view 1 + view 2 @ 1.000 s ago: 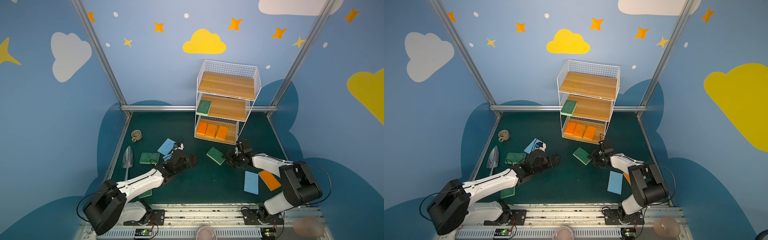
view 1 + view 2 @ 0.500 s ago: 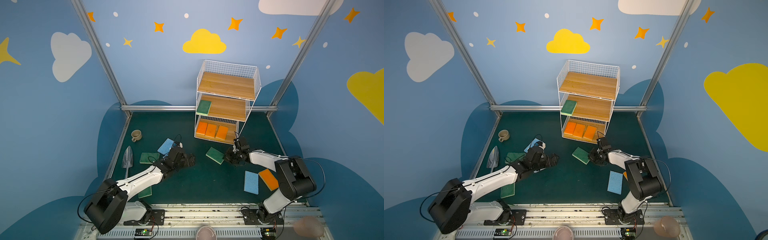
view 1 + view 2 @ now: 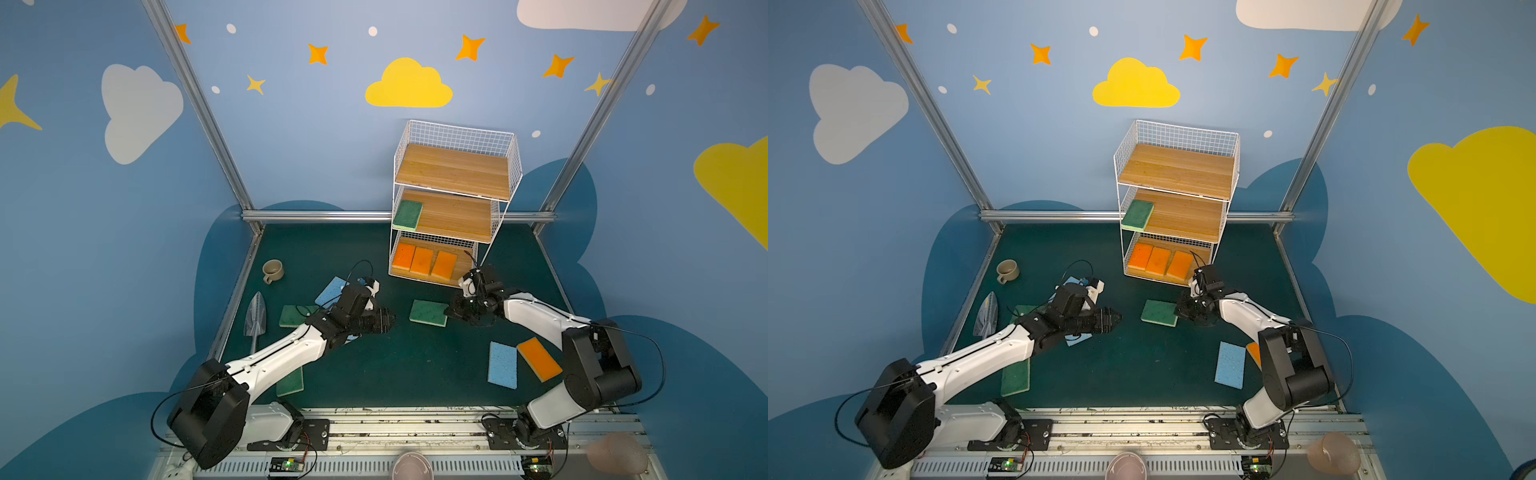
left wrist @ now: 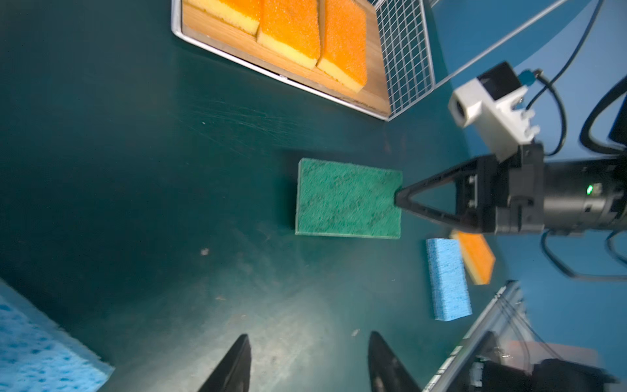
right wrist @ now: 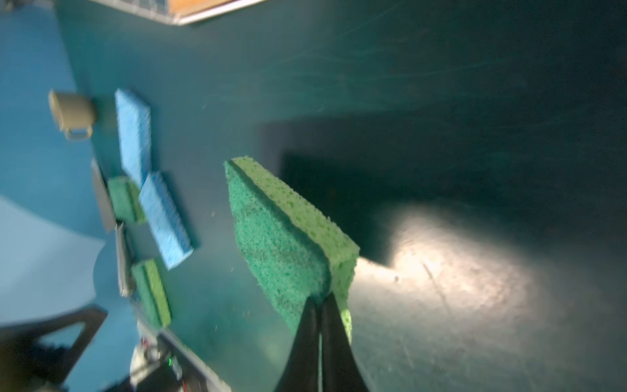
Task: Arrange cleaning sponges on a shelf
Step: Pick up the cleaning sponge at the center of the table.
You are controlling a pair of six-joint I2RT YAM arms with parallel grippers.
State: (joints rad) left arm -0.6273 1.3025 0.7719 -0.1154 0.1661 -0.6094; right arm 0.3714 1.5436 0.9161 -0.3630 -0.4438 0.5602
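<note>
My right gripper is shut on the edge of a green sponge in front of the shelf. Whether that sponge rests on the mat, I cannot tell. The left wrist view shows the same sponge with the right gripper pinching its side. My left gripper is open and holds nothing, a short way left of that sponge. Three orange sponges lie on the bottom board. A green one lies on the middle board.
Loose on the green mat lie a blue sponge and an orange one at the right. Blue and green sponges lie around the left arm. A beige mug and a metal trowel are at the left.
The right gripper has turned the green sponge to lie straighter. The left gripper's jaws have narrowed; the left arm has barely shifted.
</note>
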